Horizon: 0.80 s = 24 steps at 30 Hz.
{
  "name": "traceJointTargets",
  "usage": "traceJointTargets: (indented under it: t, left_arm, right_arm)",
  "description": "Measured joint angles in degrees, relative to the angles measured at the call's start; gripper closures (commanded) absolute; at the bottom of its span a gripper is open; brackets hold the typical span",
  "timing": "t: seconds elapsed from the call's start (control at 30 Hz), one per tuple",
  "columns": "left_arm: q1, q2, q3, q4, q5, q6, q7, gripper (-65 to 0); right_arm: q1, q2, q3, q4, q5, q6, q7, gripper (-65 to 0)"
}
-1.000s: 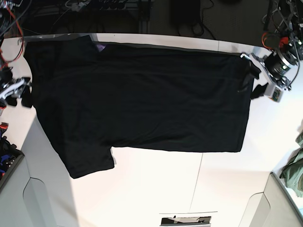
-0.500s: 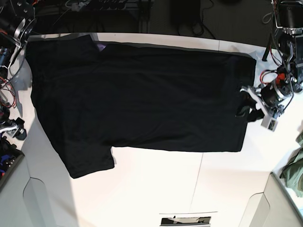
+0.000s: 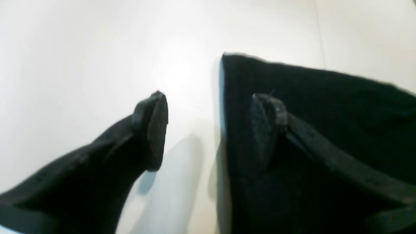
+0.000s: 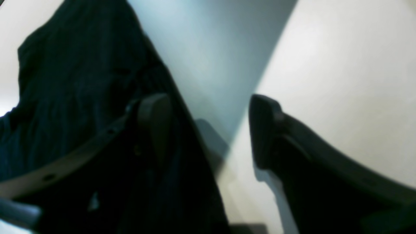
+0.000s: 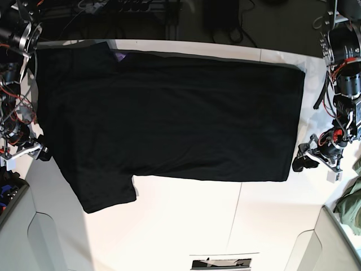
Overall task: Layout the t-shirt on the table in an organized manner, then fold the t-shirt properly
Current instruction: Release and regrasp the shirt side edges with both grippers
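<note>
The t-shirt (image 5: pixel 169 113) is laid flat on the table (image 5: pixel 186 226), spread toward its far edge. The left gripper (image 5: pixel 307 160) is released beside the hem corner, holding nothing. The right gripper (image 5: pixel 31 151) is spread apart at the sleeve edge, empty.

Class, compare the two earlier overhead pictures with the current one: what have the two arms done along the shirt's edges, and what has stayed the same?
The left gripper slid down the t-shirt's hem side toward its near corner and now stands open, one finger over cloth, one over the bare table. The right gripper also moved nearer along the sleeve side, open. The t-shirt lies flat as before; its hem edge looks straighter.
</note>
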Motion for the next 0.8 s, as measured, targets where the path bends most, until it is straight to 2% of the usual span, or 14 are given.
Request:
traceJointTargets:
  t: [0.13,0.23,0.37,0.57,0.67,0.7,0.73,0.8]
  left_arm:
    - [-2.0,0.9,-0.1,-4.2,-0.1,0.0,-0.5,-42.2]
    - [-2.3,3.0,-0.2,-4.4,-0.2,0.0,-1.4,-42.2]
    - [-2.6,5.3,-0.2,-4.3,0.5,-0.2,-2.0,-42.1]
    - [-2.6,6.5,-0.4,-4.3,0.5,-0.4,-2.0,-40.4]
    - [-2.6,6.9,-0.4,-4.3,1.2,-0.4,-1.9,-26.9]
    - [-2.6,6.9,-0.4,-4.3,1.7,-0.4,-1.8,-21.4]
    - [-2.6,6.9,-0.4,-4.3,2.5,-0.7,-1.7,-16.4]
    - [-2.6,6.9,-0.4,-4.3,3.4,-2.6,-1.1,-7.4]
  right_arm:
    - [0.0,-0.2,0.0,0.0,0.2,-0.2,-0.3,-38.0]
    - [0.0,-0.7,0.0,0.0,1.1,0.5,-0.2,-38.0]
    - [0.0,-2.4,0.1,0.0,1.3,1.5,0.2,-38.0]
    - [0.6,-5.0,0.1,0.0,1.5,2.0,0.6,-37.9]
    - [0.7,-5.3,0.0,0.0,1.5,2.2,0.7,-36.6]
    - [0.7,-5.2,-0.1,0.0,1.5,2.2,0.6,-33.5]
    - [0.7,-5.2,-0.1,0.0,1.4,2.2,0.6,-27.9]
    - [0.6,-5.3,-0.2,0.0,1.2,2.1,-0.2,-10.9]
